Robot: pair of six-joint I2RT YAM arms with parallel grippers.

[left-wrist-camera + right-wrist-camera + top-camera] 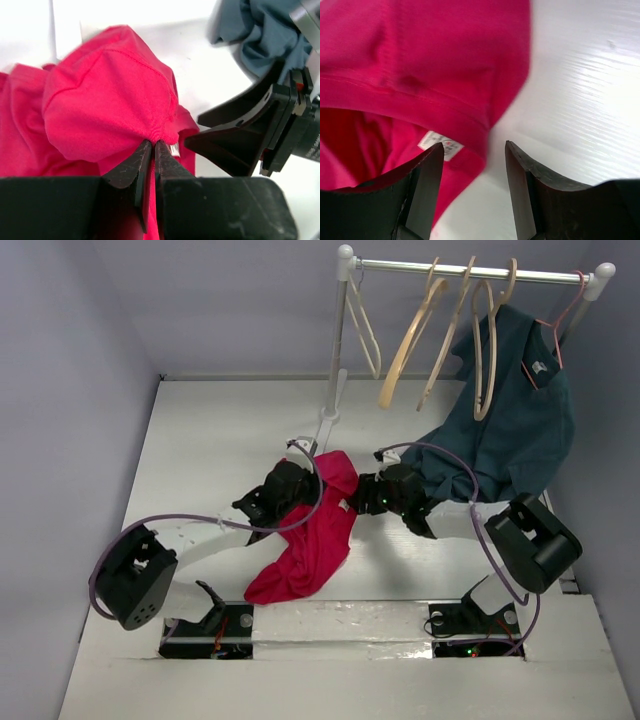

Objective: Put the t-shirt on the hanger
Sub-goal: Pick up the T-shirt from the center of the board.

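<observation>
**Left gripper (153, 145) pinches the red shirt (310, 540); right gripper (474, 147) waits with its jaws apart.**

The left jaws are shut tight on a small bunch of the shirt, which lies crumpled in the middle of the table (200, 440). At 4 o'clock from that pinch, the right jaws hold nothing, with one tip by the white label (442, 146). The hanger (405, 360) hangs on the rail (470, 270) at 1 o'clock from the shirt, well apart. The pinch is small, so the cloth may slip out on a lift. The right jaws may grab two layers and shut the neck hole. The teal shirt (510, 430) hangs by the hangers and may get in the way. The neck hole shows by the label, but the sleeves are lost in folds; I cannot tell which part the left holds.
</observation>
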